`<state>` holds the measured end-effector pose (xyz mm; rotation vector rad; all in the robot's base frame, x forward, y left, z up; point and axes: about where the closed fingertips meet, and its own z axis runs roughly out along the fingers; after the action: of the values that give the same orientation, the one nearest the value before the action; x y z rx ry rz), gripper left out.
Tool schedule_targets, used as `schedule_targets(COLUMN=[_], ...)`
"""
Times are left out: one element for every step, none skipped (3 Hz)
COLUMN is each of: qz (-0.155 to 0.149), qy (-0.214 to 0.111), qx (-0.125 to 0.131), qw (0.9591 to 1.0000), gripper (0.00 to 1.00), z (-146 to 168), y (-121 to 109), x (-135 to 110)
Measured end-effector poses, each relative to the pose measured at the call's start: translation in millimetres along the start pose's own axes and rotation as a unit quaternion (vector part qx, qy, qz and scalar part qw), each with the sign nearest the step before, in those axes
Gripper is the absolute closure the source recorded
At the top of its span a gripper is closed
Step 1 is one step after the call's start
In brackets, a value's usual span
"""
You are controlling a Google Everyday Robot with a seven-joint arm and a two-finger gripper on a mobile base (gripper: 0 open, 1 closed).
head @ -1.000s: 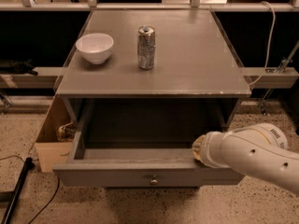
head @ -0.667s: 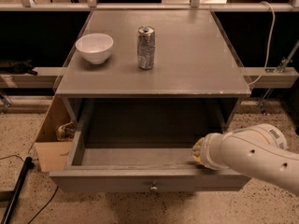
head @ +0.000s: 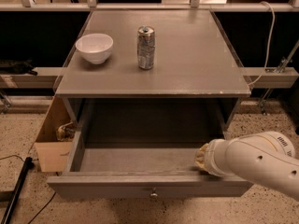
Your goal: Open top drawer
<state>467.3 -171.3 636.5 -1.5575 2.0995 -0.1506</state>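
The top drawer (head: 140, 183) of the grey cabinet stands pulled far out toward the camera. Its grey box interior is bare and its small round metal knob (head: 153, 194) shows at the centre of the front panel. My white arm comes in from the lower right. The gripper (head: 202, 158) sits at the drawer's front right corner, just inside the front panel, mostly hidden behind the wrist.
On the cabinet top (head: 187, 73) stand a white bowl (head: 94, 47) at the left and a silver can (head: 146, 47) near the middle. An open cardboard box (head: 52, 141) sits on the floor left of the cabinet. A black cable (head: 16, 190) lies at lower left.
The drawer has slid further out toward the camera, and my arm and gripper have moved back with it.
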Motion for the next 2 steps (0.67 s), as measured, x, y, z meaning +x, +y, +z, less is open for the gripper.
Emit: schedule_targets(qz=[0.000, 0.000], qy=[0.000, 0.000], qx=[0.000, 0.000], qw=[1.0000, 1.0000], gripper=[0.82, 0.58], z=[0.0, 0.0], y=[0.0, 0.0], x=[0.0, 0.0])
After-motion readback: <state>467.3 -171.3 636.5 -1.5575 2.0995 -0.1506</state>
